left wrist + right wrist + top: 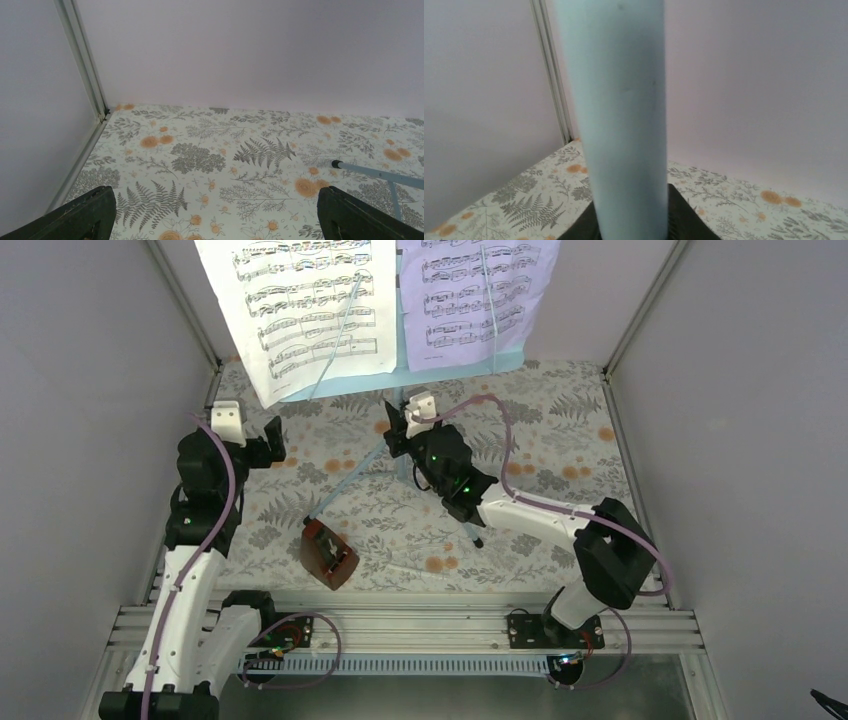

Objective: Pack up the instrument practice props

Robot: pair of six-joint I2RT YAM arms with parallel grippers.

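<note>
The light-blue music stand (352, 475) stands at the back of the table on its tripod legs. A white sheet-music page (300, 310) and a lavender page (470, 300) rest on its desk. My right gripper (402, 430) is shut on the stand's upright pole (626, 100), with black fingers (684, 215) pressed to both sides. The reddish-brown metronome (328, 555) sits near the front, left of centre. My left gripper (272, 440) hangs open over the left of the table, nothing between its fingers (340, 215). One stand leg (380, 175) shows at the right of the left wrist view.
Grey walls (90, 390) enclose the floral table cover (560, 440) on the left, back and right. An aluminium rail (400, 625) carrying both arm bases runs along the near edge.
</note>
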